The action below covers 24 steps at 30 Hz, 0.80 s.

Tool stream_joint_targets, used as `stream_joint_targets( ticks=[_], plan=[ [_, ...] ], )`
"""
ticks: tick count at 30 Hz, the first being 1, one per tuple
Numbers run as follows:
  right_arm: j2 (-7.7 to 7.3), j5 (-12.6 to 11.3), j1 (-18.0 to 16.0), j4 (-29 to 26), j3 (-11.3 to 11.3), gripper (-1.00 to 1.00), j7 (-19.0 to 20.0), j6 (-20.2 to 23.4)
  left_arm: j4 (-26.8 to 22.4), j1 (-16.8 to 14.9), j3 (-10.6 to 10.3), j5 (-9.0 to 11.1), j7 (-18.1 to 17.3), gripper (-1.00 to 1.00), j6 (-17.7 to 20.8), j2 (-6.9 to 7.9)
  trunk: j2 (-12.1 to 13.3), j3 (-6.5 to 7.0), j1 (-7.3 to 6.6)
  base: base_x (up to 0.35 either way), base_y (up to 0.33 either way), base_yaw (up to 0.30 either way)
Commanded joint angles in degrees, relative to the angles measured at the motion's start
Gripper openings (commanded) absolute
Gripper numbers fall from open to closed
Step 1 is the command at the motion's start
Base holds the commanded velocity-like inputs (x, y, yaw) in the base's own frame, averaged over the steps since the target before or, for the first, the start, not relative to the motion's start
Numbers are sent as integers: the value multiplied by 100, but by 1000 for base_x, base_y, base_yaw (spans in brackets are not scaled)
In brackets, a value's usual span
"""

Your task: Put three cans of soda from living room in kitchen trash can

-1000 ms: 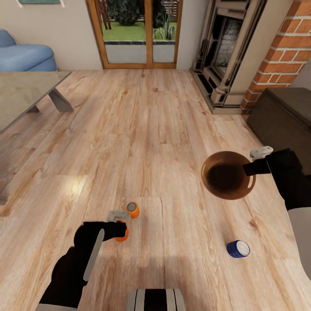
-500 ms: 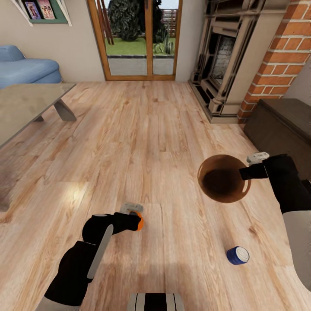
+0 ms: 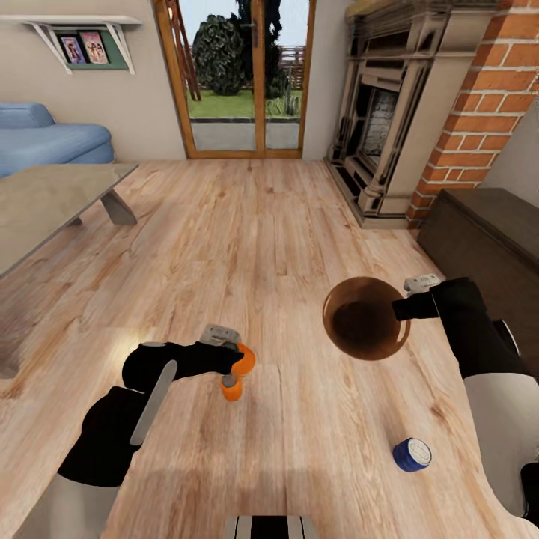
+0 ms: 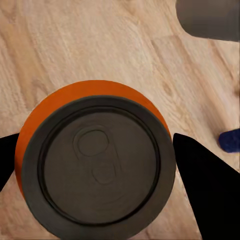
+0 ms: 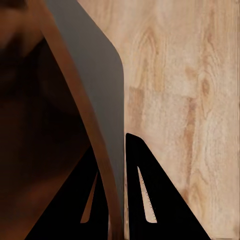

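In the head view, my left gripper (image 3: pixel 236 360) is shut on an orange can of soda (image 3: pixel 245 359), held just above the wood floor. A second orange can (image 3: pixel 231 388) stands on the floor right below it. The blue can (image 3: pixel 412 454) lies on the floor at the front right. The left wrist view shows the held can's dark top (image 4: pixel 97 160) between my black fingers (image 4: pixel 205 190). My right gripper (image 3: pixel 401 309) is shut on the rim of the copper-brown tash can (image 3: pixel 364 318), held off the floor with its mouth facing the camera. In the right wrist view the rim (image 5: pixel 85 110) passes between the fingers (image 5: pixel 150 200).
A grey low table (image 3: pixel 45 202) stands at the left and a blue sofa (image 3: pixel 45 142) behind it. The brick fireplace (image 3: pixel 389 127) and a dark low cabinet (image 3: pixel 486 232) line the right side. A glass door (image 3: pixel 243 82) is straight ahead across the wood floor.
The left gripper has lifted the orange can off the floor and carried it forward, past the other orange can. The view has tilted up. The held bin has shifted a little left.
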Motion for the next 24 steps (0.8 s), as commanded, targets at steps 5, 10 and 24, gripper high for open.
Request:
stream_joint_targets(
  ticks=[5, 10, 24],
  plan=[
    [83, -45, 78, 72, -8, -100, 3, 4, 20, -194, 4, -10, -792, -100, 0, 199, 7, 112, -13, 0, 0, 0],
    [158, -47, 132, 353, -8, -100, -22, 4, 62, -542, 2, -8, -1589, -100, 0, 270, 13, 223, -26, 0, 0, 0],
    [544, -50, 186, 937, 20, -100, -56, 4, 463, -1533, 8, 17, -3397, -100, 0, 258, 28, 466, -54, 0, 0, 0]
  ],
)
